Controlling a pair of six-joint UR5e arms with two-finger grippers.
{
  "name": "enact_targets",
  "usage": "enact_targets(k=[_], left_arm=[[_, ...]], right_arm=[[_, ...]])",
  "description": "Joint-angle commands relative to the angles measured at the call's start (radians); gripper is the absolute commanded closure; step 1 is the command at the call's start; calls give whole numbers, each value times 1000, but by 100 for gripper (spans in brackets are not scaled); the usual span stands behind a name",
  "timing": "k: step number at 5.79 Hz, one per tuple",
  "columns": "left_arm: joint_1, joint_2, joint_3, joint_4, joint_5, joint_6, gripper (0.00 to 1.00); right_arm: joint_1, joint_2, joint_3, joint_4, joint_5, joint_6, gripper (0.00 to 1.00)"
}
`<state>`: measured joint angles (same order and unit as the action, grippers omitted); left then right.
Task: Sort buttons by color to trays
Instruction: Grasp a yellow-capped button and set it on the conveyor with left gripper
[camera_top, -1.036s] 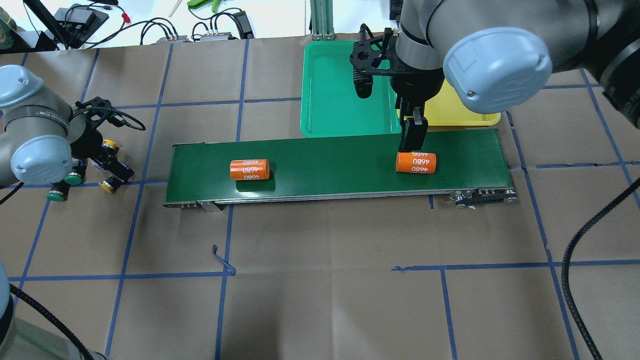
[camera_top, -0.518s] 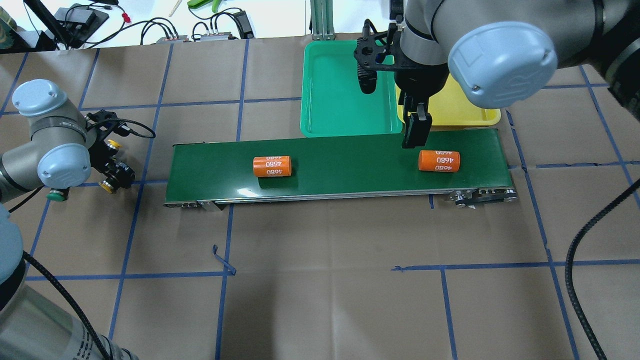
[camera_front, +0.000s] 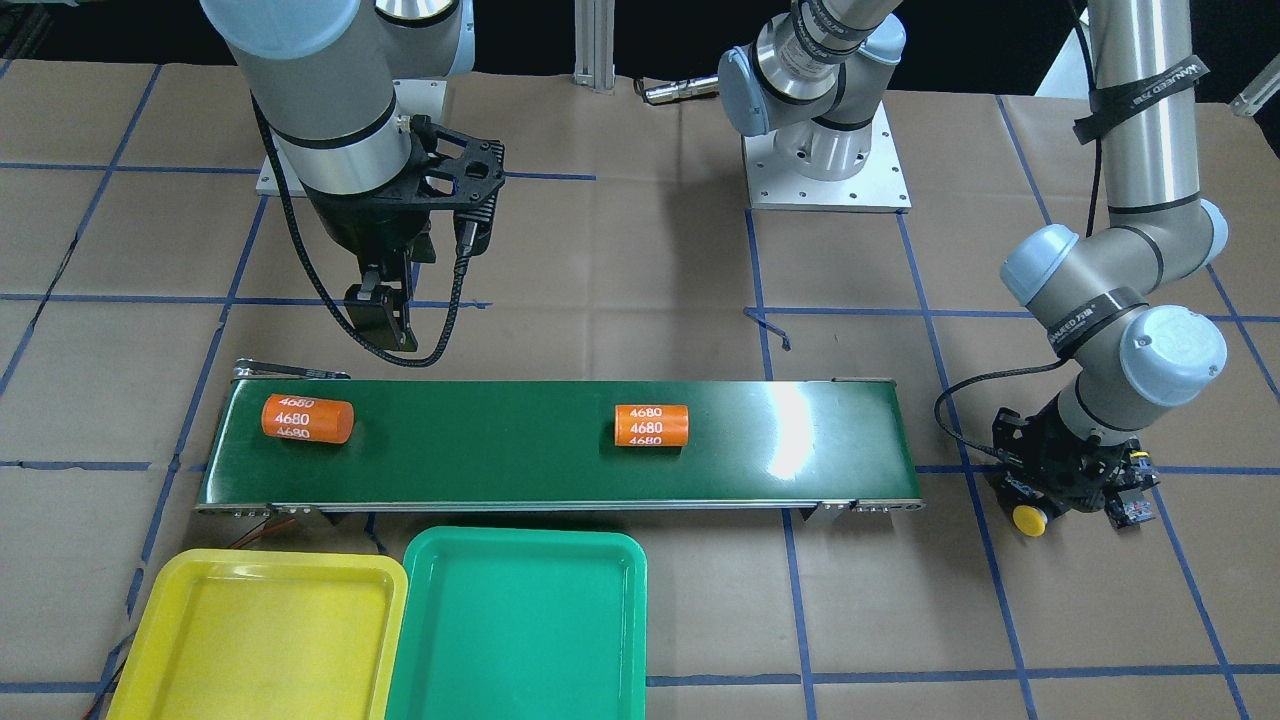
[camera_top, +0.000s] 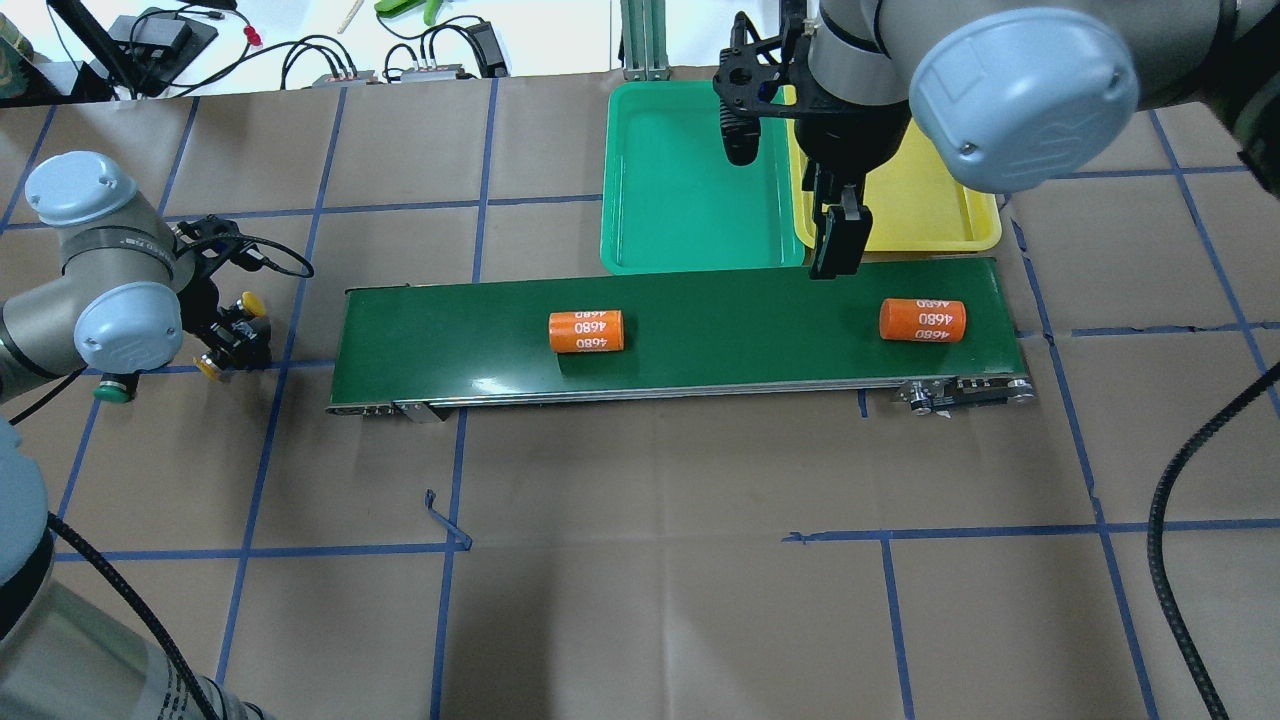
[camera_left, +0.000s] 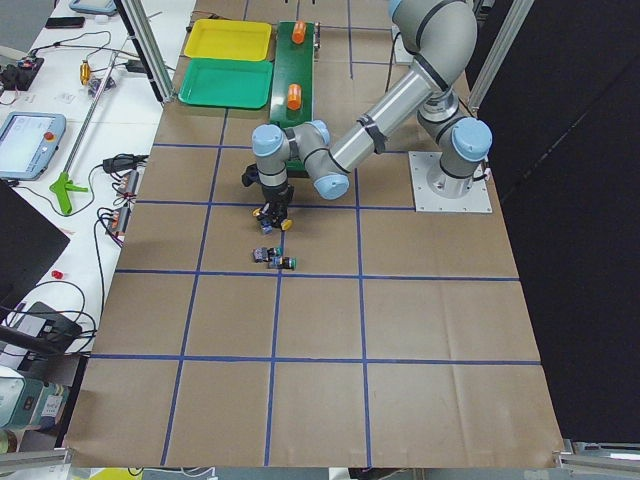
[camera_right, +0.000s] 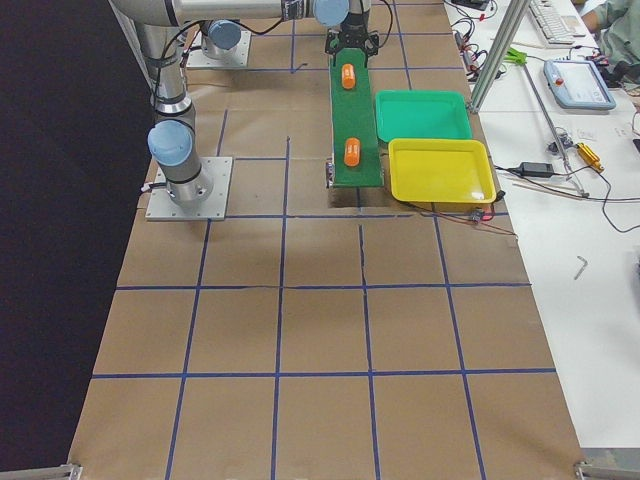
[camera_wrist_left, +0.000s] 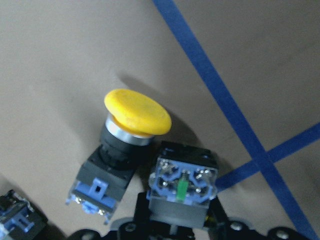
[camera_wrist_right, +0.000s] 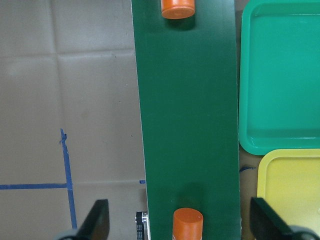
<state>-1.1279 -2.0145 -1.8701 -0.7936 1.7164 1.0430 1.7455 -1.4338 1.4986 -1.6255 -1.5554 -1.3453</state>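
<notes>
The yellow tray (camera_front: 150, 640) and the green tray (camera_front: 520, 625) lie side by side along the conveyor belt (camera_front: 500, 455), each showing only bare plastic (the belt itself carries two orange cylinders (camera_front: 652, 425)). The buttons (camera_left: 266, 255) lie on the worktop (camera_top: 650, 560) past the belt's other end, well apart from the trays. Low over them, the left gripper (camera_top: 232, 338) flanks one button's grey block (camera_wrist_left: 182, 187), with a yellow button (camera_wrist_left: 132, 135) just beside it; the gripper pinches the block. The right gripper (camera_front: 385, 330) hangs spread wide above the belt.

One orange cylinder (camera_top: 586, 331) lies midway along the green conveyor belt (camera_top: 740, 340), a second cylinder (camera_top: 922, 320) near its end.
</notes>
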Motion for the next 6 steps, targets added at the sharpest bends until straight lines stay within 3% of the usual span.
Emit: enact_targets(k=[1, 2, 3, 6], left_arm=[[-62, 84, 2, -68, -9, 34, 100], [-128, 165, 40, -178, -21, 123, 100], [-148, 209, 99, -308, -120, 263, 100], [-326, 195, 75, -328, -146, 438, 97]], right_arm=[[5, 0, 2, 6, 0, 0, 0], [5, 0, 3, 6, 0, 2, 0], [5, 0, 5, 6, 0, 2, 0], [5, 0, 6, 6, 0, 2, 0]])
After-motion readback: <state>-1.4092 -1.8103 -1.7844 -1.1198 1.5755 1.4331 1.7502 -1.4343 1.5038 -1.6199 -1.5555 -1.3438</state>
